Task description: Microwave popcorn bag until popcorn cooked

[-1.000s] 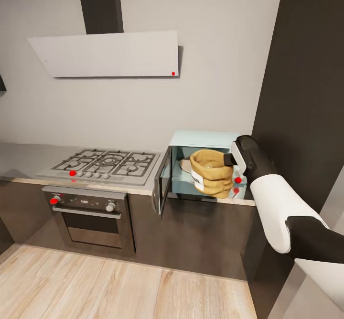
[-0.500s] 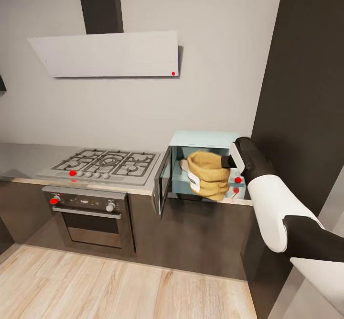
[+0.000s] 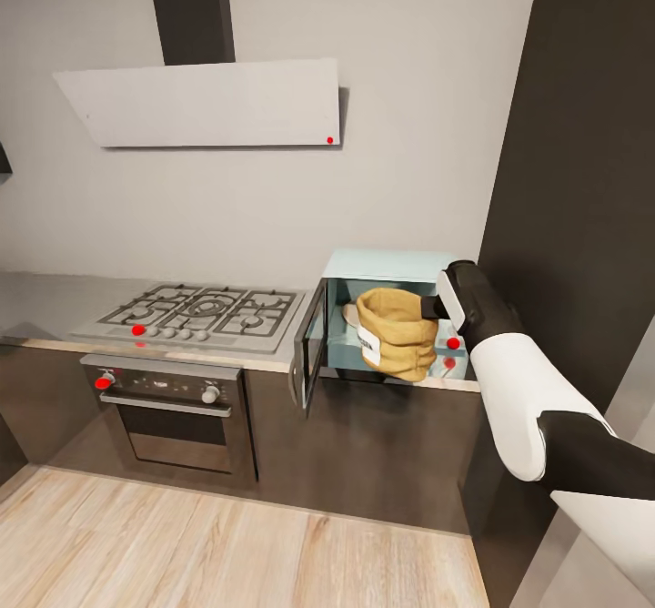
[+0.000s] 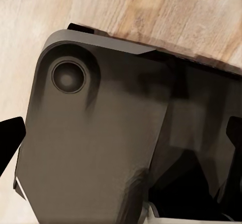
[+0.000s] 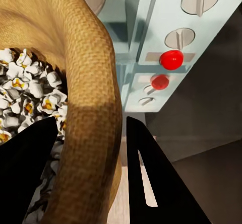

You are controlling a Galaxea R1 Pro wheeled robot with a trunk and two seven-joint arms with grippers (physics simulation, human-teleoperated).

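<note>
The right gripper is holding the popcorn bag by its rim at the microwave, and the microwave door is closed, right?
Not quite: the microwave door is open, swung out to the left, as the head view shows. The right gripper does hold the popcorn bag by its rim at the microwave's opening.

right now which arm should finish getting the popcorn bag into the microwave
Right. Its gripper is clamped on the popcorn bag rim at the open microwave mouth. The left wrist view faces the robot's own dark body over the wood floor, away from the counter.
</note>
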